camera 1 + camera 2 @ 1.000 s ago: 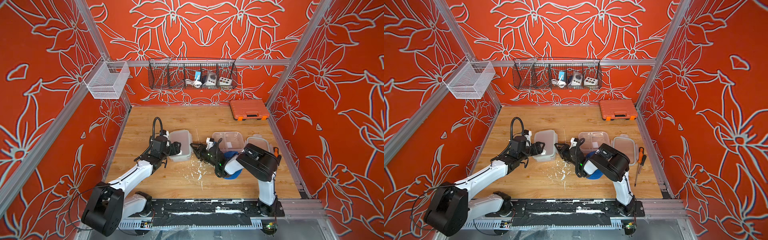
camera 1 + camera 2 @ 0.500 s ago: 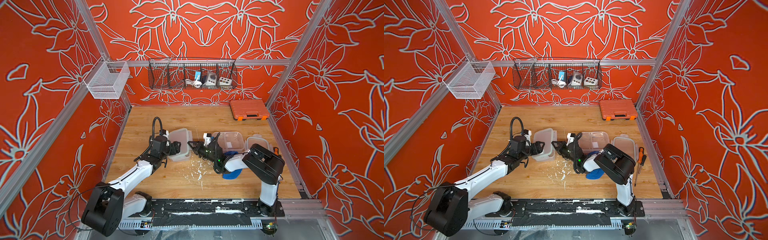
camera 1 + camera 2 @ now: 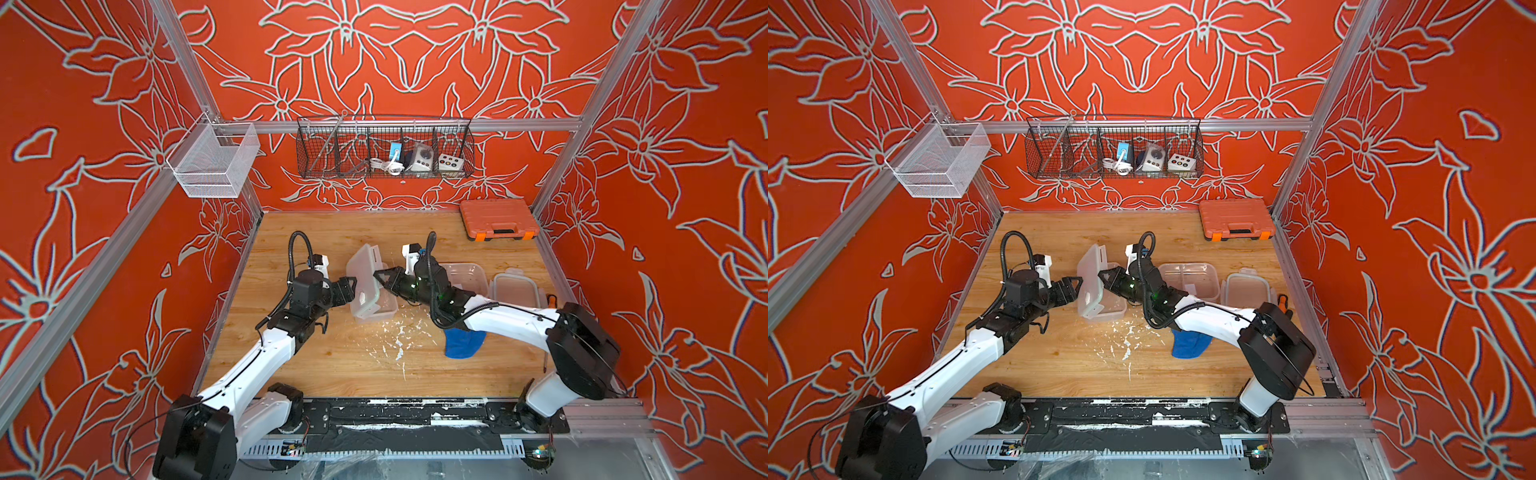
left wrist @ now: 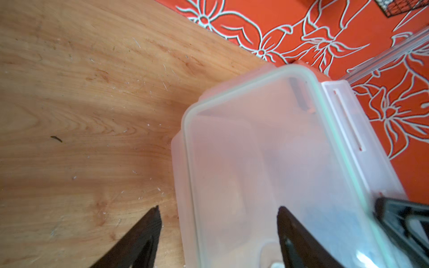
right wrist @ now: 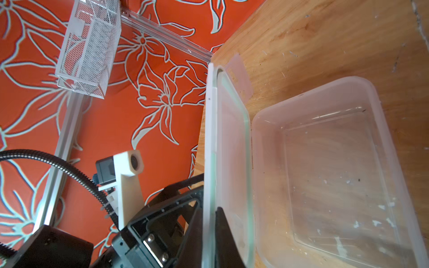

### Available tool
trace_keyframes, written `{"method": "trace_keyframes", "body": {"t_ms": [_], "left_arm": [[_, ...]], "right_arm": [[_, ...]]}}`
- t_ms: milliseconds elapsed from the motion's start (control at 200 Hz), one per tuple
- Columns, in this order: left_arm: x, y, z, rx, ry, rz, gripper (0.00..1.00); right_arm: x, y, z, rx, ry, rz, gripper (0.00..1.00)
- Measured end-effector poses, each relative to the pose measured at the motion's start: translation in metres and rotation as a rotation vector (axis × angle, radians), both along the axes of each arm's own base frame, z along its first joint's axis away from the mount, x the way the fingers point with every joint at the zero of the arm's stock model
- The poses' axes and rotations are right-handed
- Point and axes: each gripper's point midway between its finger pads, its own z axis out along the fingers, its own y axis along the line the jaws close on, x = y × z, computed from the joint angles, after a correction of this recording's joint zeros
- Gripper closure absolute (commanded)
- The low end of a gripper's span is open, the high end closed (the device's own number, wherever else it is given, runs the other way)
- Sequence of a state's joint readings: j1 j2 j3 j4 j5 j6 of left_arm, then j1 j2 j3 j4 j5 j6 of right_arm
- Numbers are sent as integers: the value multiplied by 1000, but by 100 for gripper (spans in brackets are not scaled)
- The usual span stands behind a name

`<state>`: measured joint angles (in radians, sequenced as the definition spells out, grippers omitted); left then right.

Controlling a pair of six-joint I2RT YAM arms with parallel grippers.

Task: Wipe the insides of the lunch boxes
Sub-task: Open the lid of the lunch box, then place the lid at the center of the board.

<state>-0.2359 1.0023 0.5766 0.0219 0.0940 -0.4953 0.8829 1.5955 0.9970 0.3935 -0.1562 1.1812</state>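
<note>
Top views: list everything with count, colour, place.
clear plastic lunch box: one, translucent, centre
raised plastic lid: one, translucent, held upright
divided plastic lunch box: one, translucent, centre-right
loose plastic lid: one, translucent, beside divided box
blue cloth: one, blue, under right arm
orange tool case: one, orange, back right
black wire basket: one, black, back wall
white mesh basket: one, white, left wall
white crumbs: many, white, tabletop
right tool: one, black, gripping raised lid
left tool: one, black, open beside it

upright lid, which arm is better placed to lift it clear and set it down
Right. The right gripper is shut on the edge of the lid, holding it upright beside the open lunch box; the left gripper is open, clamped on nothing.
</note>
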Motion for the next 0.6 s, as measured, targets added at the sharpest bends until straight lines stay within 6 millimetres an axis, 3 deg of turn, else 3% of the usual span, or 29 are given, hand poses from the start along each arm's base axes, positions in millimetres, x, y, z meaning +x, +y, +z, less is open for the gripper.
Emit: {"method": "trace_keyframes", "body": {"t_ms": [150,320,430,600], "left_arm": [[-2,30,44,-2,-92,111,16],[-16,75,83,1,-190,258,15],[-21,93,89,13,-188,316,14],[-34,118,79,20,-147,412,13]], "right_arm": [[-4,11,8,-78,-24,38,100],[-18,41,14,-194,-70,114,100],[-29,60,11,-283,-103,160,100],[-47,93,-3,-455,-172,235,100]]}}
